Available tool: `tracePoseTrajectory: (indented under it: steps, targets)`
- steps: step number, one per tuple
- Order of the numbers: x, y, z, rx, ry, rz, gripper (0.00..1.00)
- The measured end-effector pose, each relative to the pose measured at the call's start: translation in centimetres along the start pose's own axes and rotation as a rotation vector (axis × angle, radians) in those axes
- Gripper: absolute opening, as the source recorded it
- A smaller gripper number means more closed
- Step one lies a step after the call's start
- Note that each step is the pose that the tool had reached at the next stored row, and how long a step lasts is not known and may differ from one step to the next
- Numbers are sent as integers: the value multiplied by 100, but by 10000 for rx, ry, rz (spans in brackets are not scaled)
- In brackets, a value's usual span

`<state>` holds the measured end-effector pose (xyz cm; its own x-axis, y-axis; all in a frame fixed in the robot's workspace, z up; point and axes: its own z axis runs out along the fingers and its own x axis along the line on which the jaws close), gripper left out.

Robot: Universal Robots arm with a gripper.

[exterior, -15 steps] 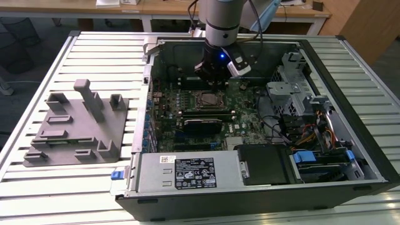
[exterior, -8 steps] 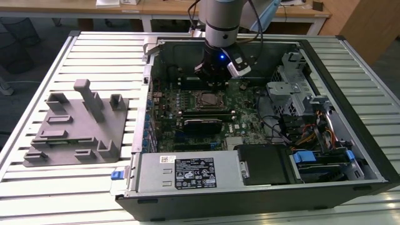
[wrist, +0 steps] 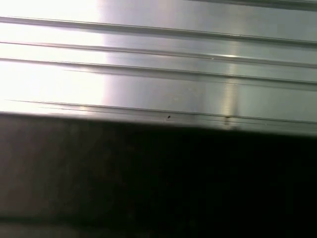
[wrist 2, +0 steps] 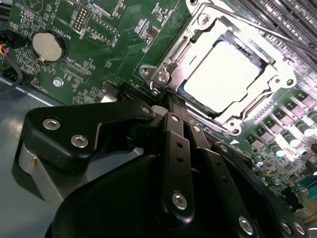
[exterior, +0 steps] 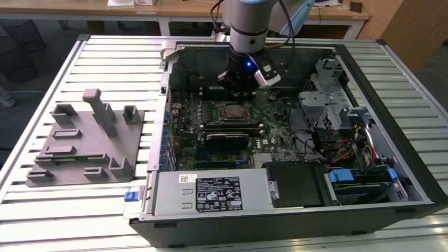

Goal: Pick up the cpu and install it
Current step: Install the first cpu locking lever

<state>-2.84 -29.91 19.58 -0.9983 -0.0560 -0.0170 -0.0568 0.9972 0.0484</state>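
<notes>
**CPU seated in the socket, gripper closed and empty above the board**

The cpu (wrist 2: 223, 74) lies flat inside the square metal-framed socket (wrist 2: 163, 74) on the green motherboard (wrist 2: 119, 29), its silvery top glaring bright under the light in the second wrist view. The socket's frame surrounds it on all sides, and the chip sits level within it. In the exterior view the same socket (exterior: 232, 110) sits near the middle of the motherboard (exterior: 273, 118), inside the open computer case (exterior: 392, 157) that lies on its side on the slatted metal table (exterior: 105, 47).

The gripper (wrist 2: 167, 101) hangs just beside the socket's corner, on the side toward the round coin battery (wrist 2: 48, 46). Its black fingers (wrist 2: 176, 144) are drawn together with nothing between them, their tips meeting close to the socket frame; whether they touch the frame cannot be told. In the exterior view the gripper (exterior: 238, 93) reaches down into the case from the arm (exterior: 248, 23), just past the socket toward the far edge of the table.

A grey plastic tray (exterior: 84, 152) with upright posts stands on the table at the exterior view's left, well apart from the case. The first wrist view shows pale ribbed metal slats (wrist: 158, 64) above a dark band.
</notes>
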Motion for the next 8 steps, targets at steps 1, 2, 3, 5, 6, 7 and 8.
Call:
tracePoseTrajectory:
  steps: [1, 2, 3, 5, 6, 7, 8]
  targets:
    - [-1, 0, 0, -47, -6, 1, 11]
    - [0, 0, -6, -75, -5, 1, 11]
    - [0, 0, -17, -89, -5, 2, 11]
    - [0, 2, -59, -85, -1, 3, 11]
    - [-1, 3, -85, -85, -1, 2, 11]
    - [-1, 4, -112, -83, 0, 2, 11]
    - [-1, 5, -130, -83, 0, 2, 11]
